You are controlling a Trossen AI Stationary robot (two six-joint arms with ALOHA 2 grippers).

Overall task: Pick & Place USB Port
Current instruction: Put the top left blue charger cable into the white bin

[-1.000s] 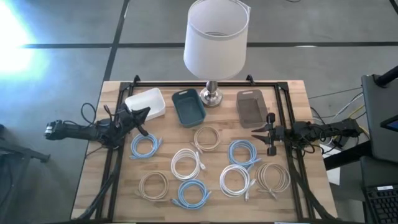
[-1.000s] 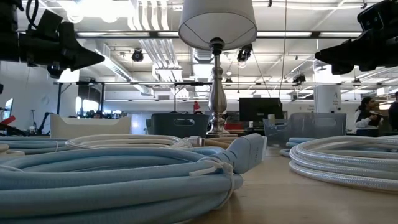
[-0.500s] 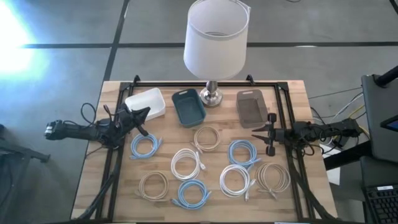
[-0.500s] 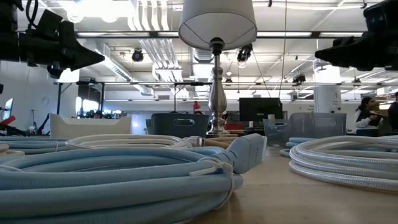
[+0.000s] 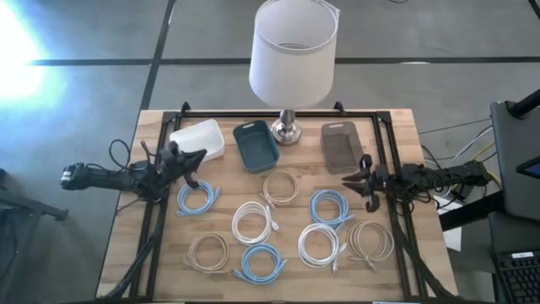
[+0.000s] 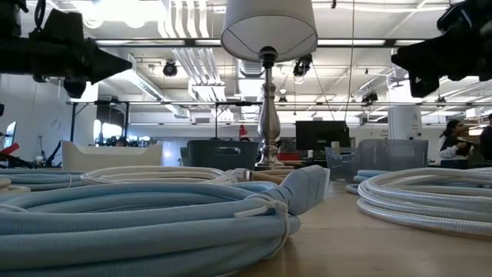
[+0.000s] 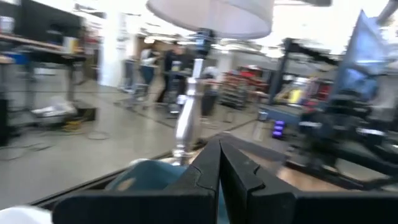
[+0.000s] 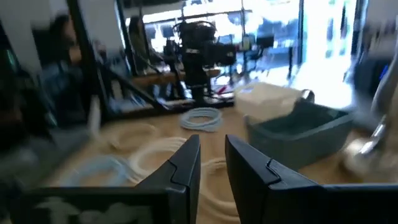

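Observation:
Several coiled cables lie flat on the wooden table: light blue ones (image 5: 197,198) (image 5: 331,207) (image 5: 261,262), white ones (image 5: 251,222) (image 5: 321,244) and beige ones (image 5: 282,187) (image 5: 371,240). My left gripper (image 5: 202,154) hovers above the table's left side, between the white bin and the nearest blue coil. Its fingers are shut on nothing (image 7: 220,152). My right gripper (image 5: 348,180) hovers over the right side, just beyond the right-hand blue coil. Its fingers stand a little apart (image 8: 212,158). Both grippers show well above the cables in the low view (image 6: 127,65) (image 6: 400,60).
A white bin (image 5: 198,139), a teal bin (image 5: 256,145) and a grey bin (image 5: 340,143) stand in a row along the far side. A lamp with a white shade (image 5: 292,51) stands between the teal and grey bins. A black frame (image 5: 150,211) borders the table.
My right gripper has turned about its wrist. My left gripper has tipped a little, its tip now more level. No cable has moved.

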